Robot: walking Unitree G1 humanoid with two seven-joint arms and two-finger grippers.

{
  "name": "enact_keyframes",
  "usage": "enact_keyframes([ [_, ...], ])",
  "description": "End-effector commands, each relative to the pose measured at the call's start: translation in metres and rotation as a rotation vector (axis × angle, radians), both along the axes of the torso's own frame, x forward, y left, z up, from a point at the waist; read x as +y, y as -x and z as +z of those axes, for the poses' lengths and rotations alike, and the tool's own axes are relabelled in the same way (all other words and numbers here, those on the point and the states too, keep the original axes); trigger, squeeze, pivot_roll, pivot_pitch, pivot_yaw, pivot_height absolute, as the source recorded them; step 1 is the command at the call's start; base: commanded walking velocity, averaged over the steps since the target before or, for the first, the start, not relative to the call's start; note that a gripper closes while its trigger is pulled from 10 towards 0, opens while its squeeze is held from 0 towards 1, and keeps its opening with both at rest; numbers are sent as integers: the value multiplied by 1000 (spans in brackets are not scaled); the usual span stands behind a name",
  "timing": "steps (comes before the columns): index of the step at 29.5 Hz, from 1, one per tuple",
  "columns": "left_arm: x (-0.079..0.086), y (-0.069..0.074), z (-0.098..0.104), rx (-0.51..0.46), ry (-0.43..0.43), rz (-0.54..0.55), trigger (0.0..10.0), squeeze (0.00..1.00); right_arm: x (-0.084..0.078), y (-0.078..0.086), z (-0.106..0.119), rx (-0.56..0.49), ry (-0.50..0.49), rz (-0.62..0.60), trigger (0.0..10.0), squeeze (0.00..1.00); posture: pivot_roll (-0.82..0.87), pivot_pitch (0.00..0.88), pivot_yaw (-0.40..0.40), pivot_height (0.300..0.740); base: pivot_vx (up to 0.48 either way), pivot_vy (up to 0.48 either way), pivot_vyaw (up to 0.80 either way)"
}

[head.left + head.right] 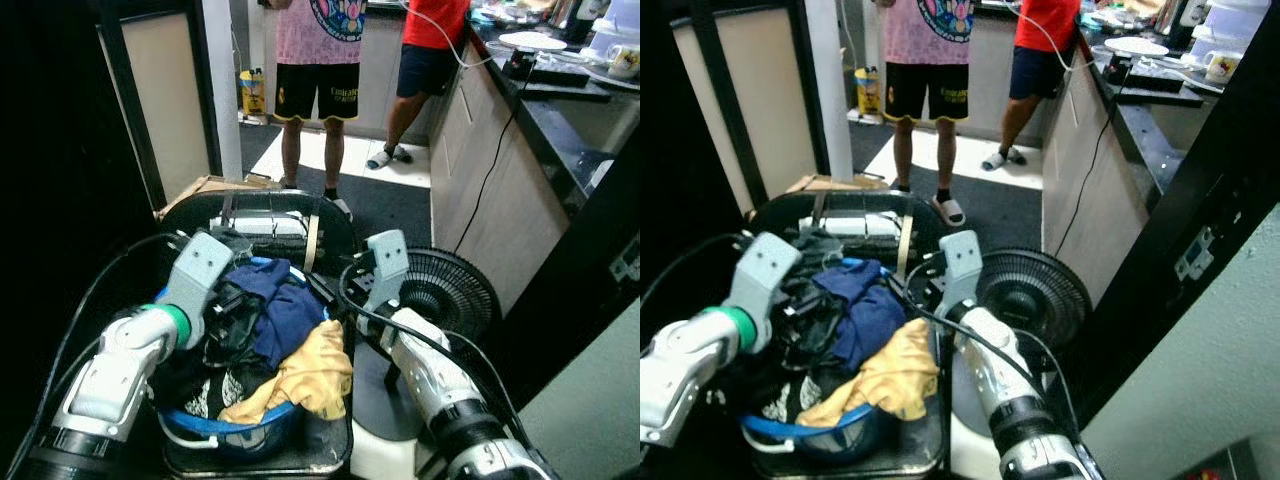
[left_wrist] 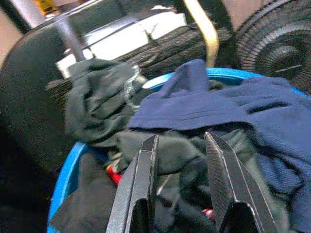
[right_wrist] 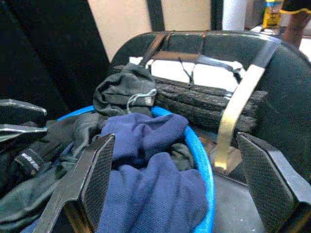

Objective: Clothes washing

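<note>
A blue laundry basket sits on a black chair, heaped with clothes. A navy garment lies on top in the middle, a yellow one hangs over the near right rim, and a dark green one drapes the far rim. My left gripper hovers open just above dark cloth on the basket's left side, with nothing held. My right gripper is wide open over the basket's right rim, its fingers on either side of the navy garment.
A black floor fan stands right of the chair, close to my right arm. Two people stand ahead, one of them on a dark mat. A kitchen counter with dishes runs along the right, with a cable hanging down. A dark wall is on the left.
</note>
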State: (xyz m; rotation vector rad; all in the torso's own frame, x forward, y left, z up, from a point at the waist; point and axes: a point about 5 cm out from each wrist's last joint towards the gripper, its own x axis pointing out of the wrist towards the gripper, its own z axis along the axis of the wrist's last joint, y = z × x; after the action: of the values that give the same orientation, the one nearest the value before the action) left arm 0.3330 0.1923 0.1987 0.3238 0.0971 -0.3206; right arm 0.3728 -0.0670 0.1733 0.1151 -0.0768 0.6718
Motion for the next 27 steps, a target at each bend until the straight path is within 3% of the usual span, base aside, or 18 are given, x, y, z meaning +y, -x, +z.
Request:
enact_keyframes([
  [1, 6, 2, 1, -16, -2, 30, 10000, 0, 8, 0, 2, -2, -6, 50, 10000, 1000, 65, 96, -24, 740, 0, 0, 0],
  [4, 10, 4, 1, -24, 0, 53, 10000, 0, 19, 3, 3, 0, -10, 118, 10000, 1000, 63, 96, -23, 740, 0, 0, 0],
  [6, 12, 7, -1, -24, 4, 65, 10000, 0, 36, 10, -5, 12, 19, 215, 10000, 1000, 58, 97, -22, 740, 0, 0, 0],
  [8, 8, 8, -3, -17, 21, 61, 10000, 0, 40, 13, -14, 38, 41, 230, 10000, 1000, 50, 98, -22, 740, 0, 0, 0],
  [9, 6, 9, -5, -11, 36, 59, 10000, 0, 40, 14, -19, 57, 46, 228, 10000, 800, 48, 99, -21, 740, 0, 0, 0],
  [10, 6, 9, -5, -11, 36, 59, 10000, 0, 40, 14, -19, 57, 46, 228, 10000, 800, 48, 99, -21, 740, 0, 0, 0],
  [11, 5, 10, -6, -7, 52, 58, 10000, 0, 40, 15, -23, 74, 56, 222, 10000, 0, 42, 100, -21, 740, 0, 0, 0],
  [17, 5, 9, -8, -6, 108, 91, 10000, 0, 33, 8, -35, 145, 78, 92, 10000, 0, 26, 115, -16, 740, 0, 0, 0],
  [27, 1, 8, -6, -4, 145, 89, 10000, 0, 30, 2, -35, 177, 103, 50, 10000, 0, 24, 142, -23, 740, 0, 0, 0],
])
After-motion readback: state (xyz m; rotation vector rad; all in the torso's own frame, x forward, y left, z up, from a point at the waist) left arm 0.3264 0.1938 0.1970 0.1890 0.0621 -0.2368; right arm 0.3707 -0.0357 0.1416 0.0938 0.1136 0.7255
